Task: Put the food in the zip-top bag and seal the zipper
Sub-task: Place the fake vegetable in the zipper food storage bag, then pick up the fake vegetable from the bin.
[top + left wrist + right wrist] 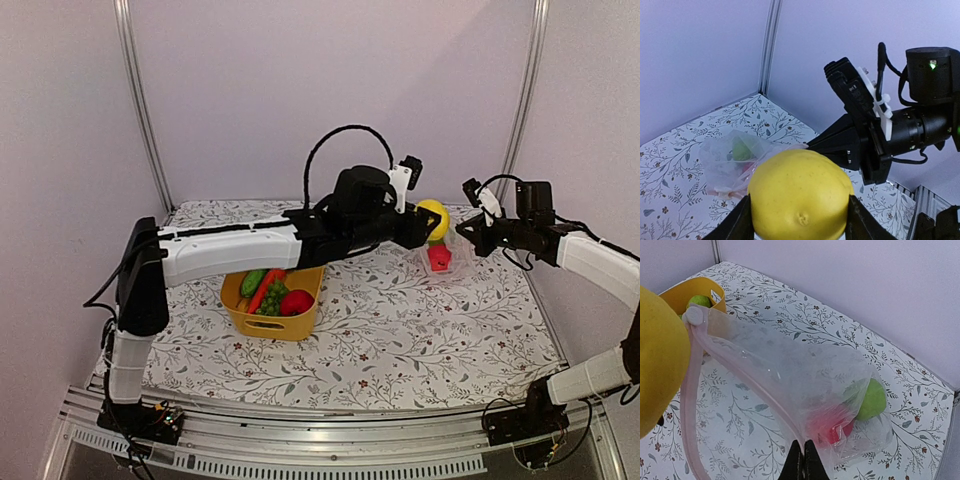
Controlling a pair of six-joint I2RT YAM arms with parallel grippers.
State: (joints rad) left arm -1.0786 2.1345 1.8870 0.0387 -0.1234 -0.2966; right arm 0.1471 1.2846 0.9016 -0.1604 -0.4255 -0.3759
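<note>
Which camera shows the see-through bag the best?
The right wrist view: the bag fills the picture, with its pink zipper and green and red food inside. From the top it is tiny, beside the yellow fruit. In the left wrist view that fruit hides part of it.

A yellow fruit hangs by the open clear bag holding a green piece and seemingly a red piece.
</note>
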